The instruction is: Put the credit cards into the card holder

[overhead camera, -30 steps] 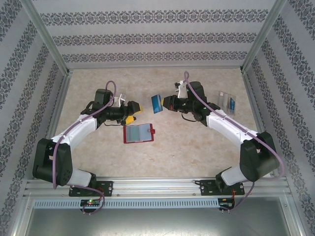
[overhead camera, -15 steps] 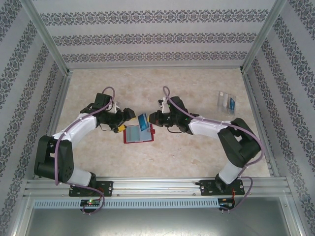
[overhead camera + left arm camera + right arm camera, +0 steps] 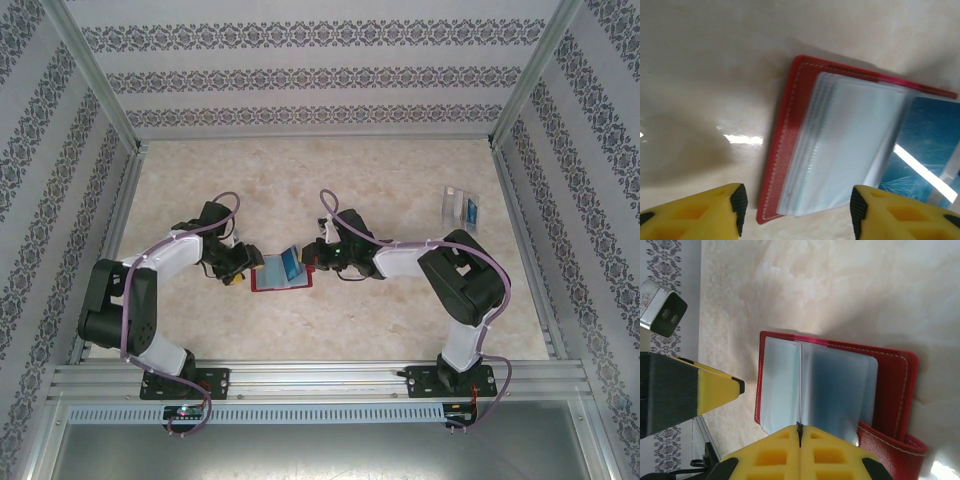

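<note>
Top external view shows the card (image 3: pixel 291 263) tilted on edge over the red card holder (image 3: pixel 262 284). The holder lies open mid-table with its clear sleeves (image 3: pixel 855 145) fanned up. The right gripper (image 3: pixel 308 257) is clamped on the card's right end. The left gripper (image 3: pixel 798 206) stands with jaws apart at the holder's left edge. That edge sits between its fingers, and they seem to grip nothing. Far right, well apart, a clear stand (image 3: pixel 458 200) holds a second card (image 3: pixel 469 211). The step in hand looks like feeding the card into a sleeve. Line its leading edge up with the sleeve's mouth, then push slowly along the pocket. The left fingers should pin the holder so it cannot slide. Release only once the card is seated.
</note>
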